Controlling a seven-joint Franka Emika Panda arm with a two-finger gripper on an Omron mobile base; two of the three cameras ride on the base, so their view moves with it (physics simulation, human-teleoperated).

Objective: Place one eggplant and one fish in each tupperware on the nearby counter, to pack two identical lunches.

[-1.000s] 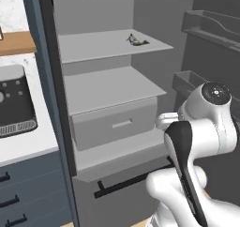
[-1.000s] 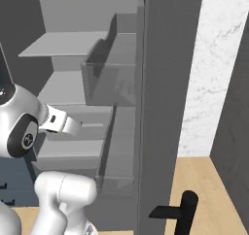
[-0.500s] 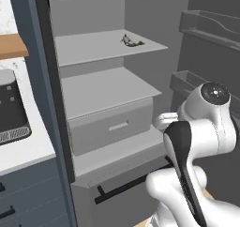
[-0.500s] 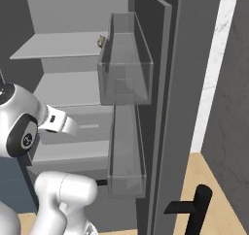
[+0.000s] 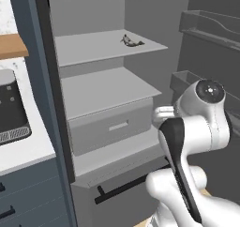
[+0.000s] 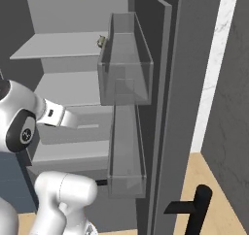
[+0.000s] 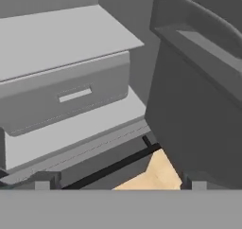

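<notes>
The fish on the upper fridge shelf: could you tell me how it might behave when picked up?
The fish looks small and slim, so it is probably light. It lies flat on the bare upper shelf, so it is unlikely to roll, though a push might slide it. Its tapered shape may slip in a pinch.

You will find no readable text, label, brand, number or sign anywhere in these views. The fridge [image 5: 108, 123] shelves, its drawer [image 7: 66, 98] front and the door bins [image 6: 125, 59] are plain grey, and the dark appliance [image 5: 11, 109] on the counter [image 5: 28, 151] carries only tiny pale marks too small for you to read.
</notes>
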